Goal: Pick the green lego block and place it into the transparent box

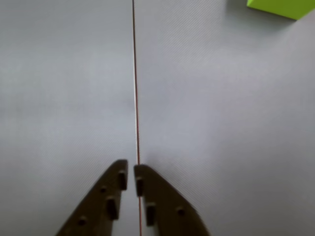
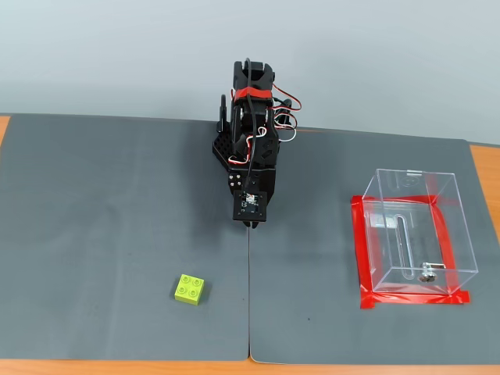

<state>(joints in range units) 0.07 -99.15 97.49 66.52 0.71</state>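
The green lego block is a small lime brick with four studs; it lies on the grey mat, left of the mat seam and in front of the arm in the fixed view. In the wrist view only its corner shows at the top right edge. The transparent box stands at the right on the mat, outlined with red tape, and holds nothing but a slot and a metal bit. My gripper is shut and empty, its dark fingers nearly touching over the mat seam. In the fixed view the gripper points down, well behind the block.
The grey mat covers the table, with a thin seam running from the arm to the front edge. The orange table edge shows at the far right and along the front. A plain wall stands behind.
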